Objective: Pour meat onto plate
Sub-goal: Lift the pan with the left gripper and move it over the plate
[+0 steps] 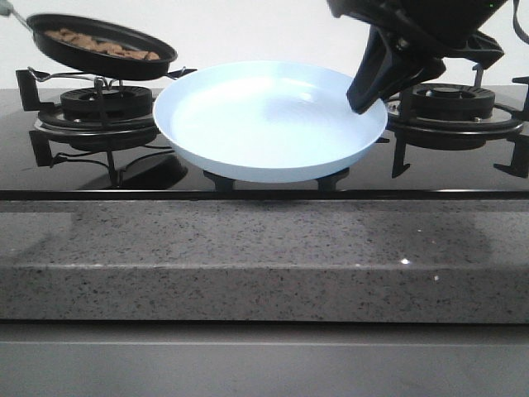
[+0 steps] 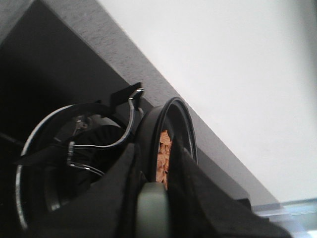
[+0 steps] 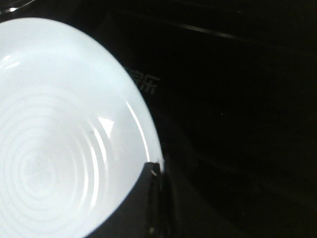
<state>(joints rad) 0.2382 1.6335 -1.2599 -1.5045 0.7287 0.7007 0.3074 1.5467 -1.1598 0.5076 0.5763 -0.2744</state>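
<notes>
Right arm enters from upper right of front view, wrist angled down and left. Right gripper (image 1: 369, 93) black, fingers closed on rim of plate (image 1: 248, 169) at its right edge; wrist view shows fingertip (image 3: 153, 198) clamped over rim. Left gripper (image 2: 153, 198) out of front view; wrist view shows dark fingers either side of pan handle (image 2: 152, 208), gripping it.

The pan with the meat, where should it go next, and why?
Probably sideways over the plate. The frying pan is lifted above the left burner, beside the plate's rim, meat still inside, and the right gripper holds the plate.
</notes>
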